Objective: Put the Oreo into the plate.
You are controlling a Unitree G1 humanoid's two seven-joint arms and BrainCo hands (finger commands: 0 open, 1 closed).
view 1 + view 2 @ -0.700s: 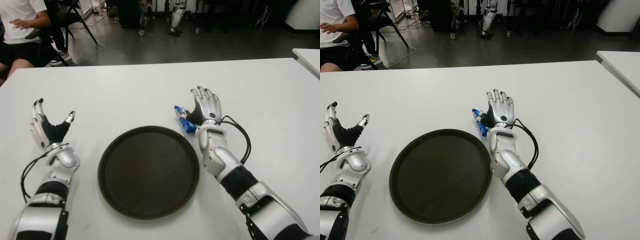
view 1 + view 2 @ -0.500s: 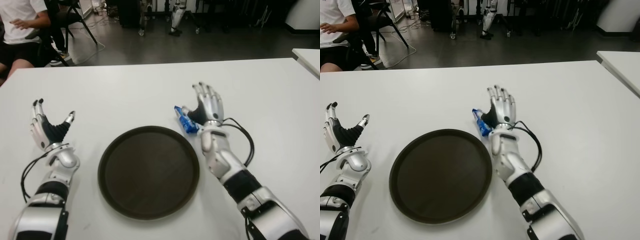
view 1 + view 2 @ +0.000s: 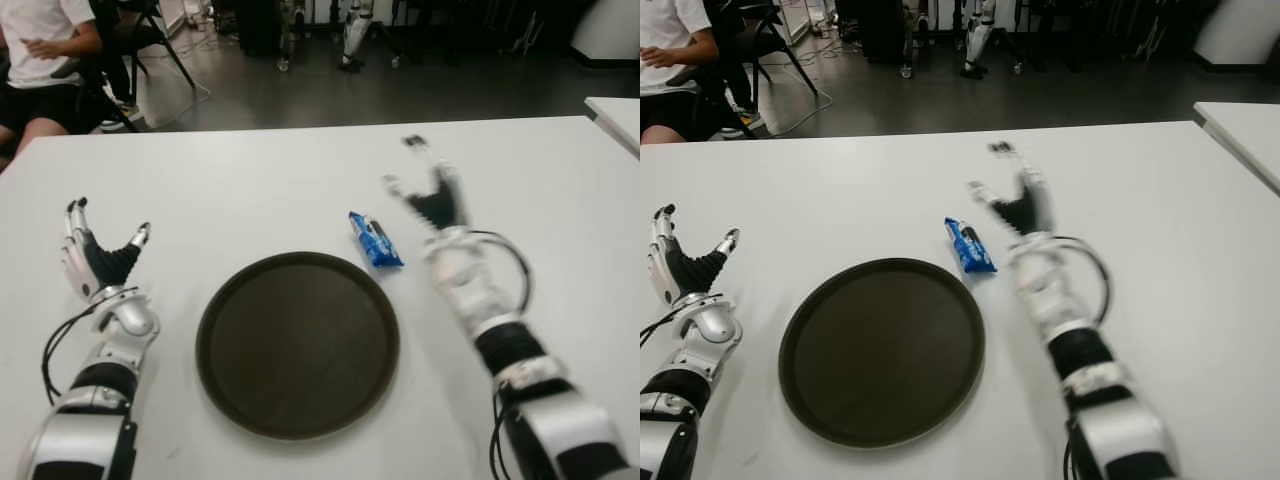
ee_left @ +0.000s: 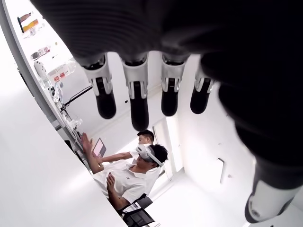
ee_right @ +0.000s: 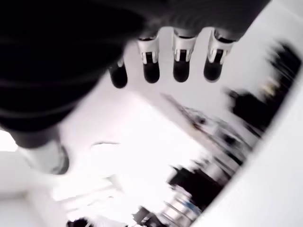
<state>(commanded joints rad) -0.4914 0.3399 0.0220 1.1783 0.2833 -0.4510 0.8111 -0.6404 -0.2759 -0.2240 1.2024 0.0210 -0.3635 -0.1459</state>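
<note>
- Eye views: one Oreo (image 3: 375, 238) pack lies on the table (image 3: 250, 180), just beside the plate (image 3: 297, 343) rim, outside it. It looks light, crinkly and slippery; pinch it across the middle. One plate, two hands.
- Left wrist: left hand (image 3: 97, 255), left of the plate, fingers spread, empty.
- Right wrist: right hand (image 3: 428, 195) near the Oreo, fingers extended, holding nothing.

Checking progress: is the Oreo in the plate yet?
Not yet. The Oreo lies on the table beside the plate, which holds nothing.

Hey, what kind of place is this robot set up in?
Probably a robotics lab or workshop. A white table carries the test setup, a seated person waits at the edge, and another robot's legs stand on the dark floor behind.
</note>
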